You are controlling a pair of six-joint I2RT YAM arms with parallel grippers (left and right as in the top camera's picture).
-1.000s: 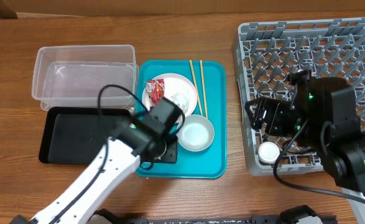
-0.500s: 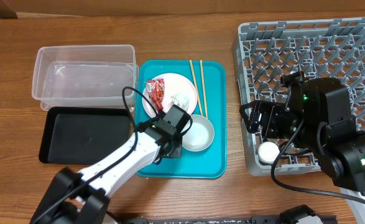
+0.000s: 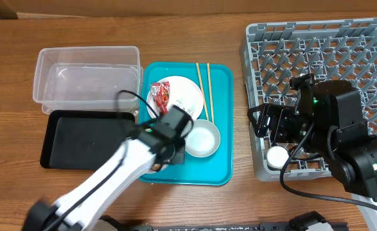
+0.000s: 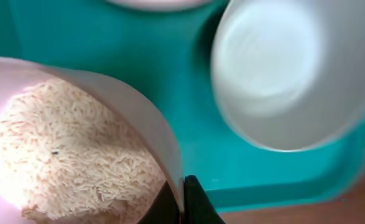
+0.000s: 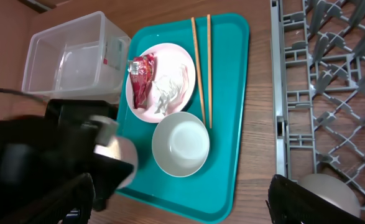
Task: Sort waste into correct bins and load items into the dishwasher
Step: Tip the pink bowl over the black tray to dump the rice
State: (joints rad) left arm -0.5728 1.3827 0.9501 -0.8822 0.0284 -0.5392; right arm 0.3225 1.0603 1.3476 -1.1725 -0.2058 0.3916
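My left gripper (image 4: 181, 202) is shut on the rim of a small white bowl (image 4: 132, 106) holding loose white rice (image 4: 64, 143), over the front left of the teal tray (image 3: 220, 160). From overhead the left gripper (image 3: 170, 149) hides the bowl. A pale bowl (image 3: 201, 138) sits just right of it. The large white plate (image 3: 178, 90) behind carries the red wrapper (image 3: 160, 93) and white tissue (image 3: 187, 102). Two chopsticks (image 3: 203, 83) lie beside it. My right gripper (image 3: 271, 125) is open and empty at the grey rack's (image 3: 323, 64) left front edge. A small white cup (image 3: 278, 156) sits in the rack.
The clear tub (image 3: 88, 77) stands at the back left, with the black tray (image 3: 79, 141) directly in front of it. The right wrist view shows the tub (image 5: 70, 56), the bowl (image 5: 180, 144) and the rack's edge (image 5: 281, 93).
My left arm has dipped slightly over the tray's front left, and its gripper has closed on the bowl of rice. The right arm shifted slightly, then held still.
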